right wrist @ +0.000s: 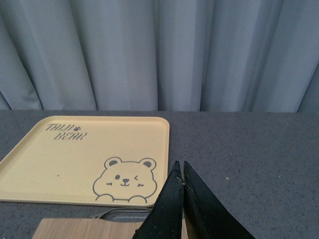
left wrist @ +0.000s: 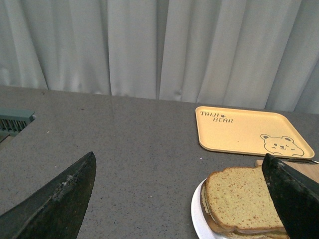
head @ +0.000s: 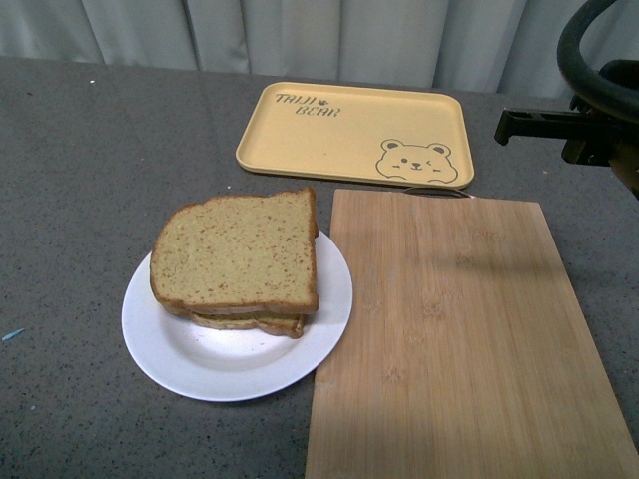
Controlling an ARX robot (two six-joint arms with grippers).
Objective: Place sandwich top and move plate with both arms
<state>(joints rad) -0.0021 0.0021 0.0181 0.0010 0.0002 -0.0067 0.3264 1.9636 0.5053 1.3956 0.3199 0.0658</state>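
The right claw (right wrist: 179, 169) is pinched shut on nothing, well apart from the plate (head: 230, 379). The left claw (left wrist: 178, 157) gapes wide and empty, with the plate near it. The sandwich top (head: 238, 249) lies on the stack, so I'd say the plate move comes next, with each claw taking an opposite rim.

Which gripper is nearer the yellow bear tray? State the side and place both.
Right. The right gripper, shut, hangs by the near right corner of the yellow tray. The left gripper, open, sits back by the plate, with the tray beyond it.
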